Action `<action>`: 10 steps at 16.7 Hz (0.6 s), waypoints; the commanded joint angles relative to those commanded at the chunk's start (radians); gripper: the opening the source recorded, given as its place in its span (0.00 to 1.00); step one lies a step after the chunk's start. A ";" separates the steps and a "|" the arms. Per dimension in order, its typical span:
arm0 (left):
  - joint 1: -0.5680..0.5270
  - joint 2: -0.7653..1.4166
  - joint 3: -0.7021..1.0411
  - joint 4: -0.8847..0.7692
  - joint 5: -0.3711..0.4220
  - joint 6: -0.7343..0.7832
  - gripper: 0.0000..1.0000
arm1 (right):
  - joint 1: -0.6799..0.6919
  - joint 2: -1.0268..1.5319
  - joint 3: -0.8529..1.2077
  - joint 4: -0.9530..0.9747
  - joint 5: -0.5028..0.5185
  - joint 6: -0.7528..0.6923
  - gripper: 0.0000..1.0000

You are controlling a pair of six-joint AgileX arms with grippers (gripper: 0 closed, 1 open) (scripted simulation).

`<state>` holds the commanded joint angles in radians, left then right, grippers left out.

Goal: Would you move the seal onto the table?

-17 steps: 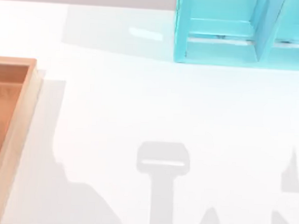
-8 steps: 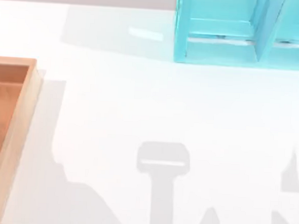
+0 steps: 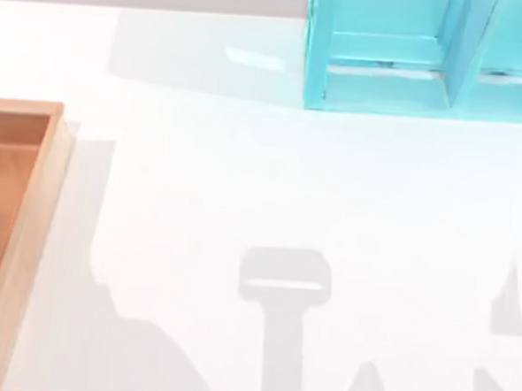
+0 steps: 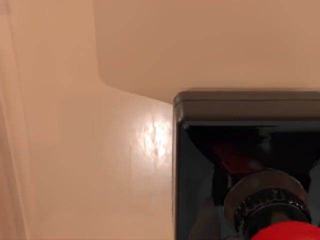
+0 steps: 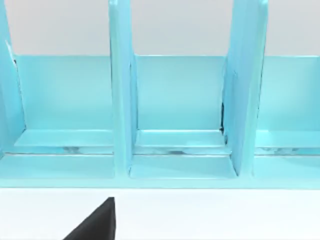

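Seal sits on the floor of the wooden tray, seen close under the left wrist cam, w/ black base square-on and red knob up. The tray is at the left edge of the table. Can't tell if the left claw is released or clenched. Same for the right one, parked facing the turquoise shelf at the table's far edge.

Risks, as I judge them:
- The seal is off-centre under the left wrist, so a straight descent prob. lands on a corner of the base and tips it or shoves it across the tray.
- The knob is glossy and round. A grip there likely slips, and the seal drops back.
- A low lift-out could clip the tray wall and drag the tray along the table.
- Releasing too high or tilted means the top-heavy stamp topples, maybe rolls on the knob.
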<state>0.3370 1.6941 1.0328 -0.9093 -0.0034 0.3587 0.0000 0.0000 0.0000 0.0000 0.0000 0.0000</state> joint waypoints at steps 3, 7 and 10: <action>-0.017 -0.002 0.016 -0.016 0.000 -0.014 0.00 | 0.000 0.000 0.000 0.000 0.000 0.000 1.00; -0.157 -0.020 0.153 -0.174 -0.001 -0.156 0.00 | 0.000 0.000 0.000 0.000 0.000 0.000 1.00; -0.322 -0.054 0.292 -0.370 0.000 -0.321 0.00 | 0.000 0.000 0.000 0.000 0.000 0.000 1.00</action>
<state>0.0152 1.6406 1.3251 -1.2797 -0.0036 0.0373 0.0000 0.0000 0.0000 0.0000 0.0000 0.0000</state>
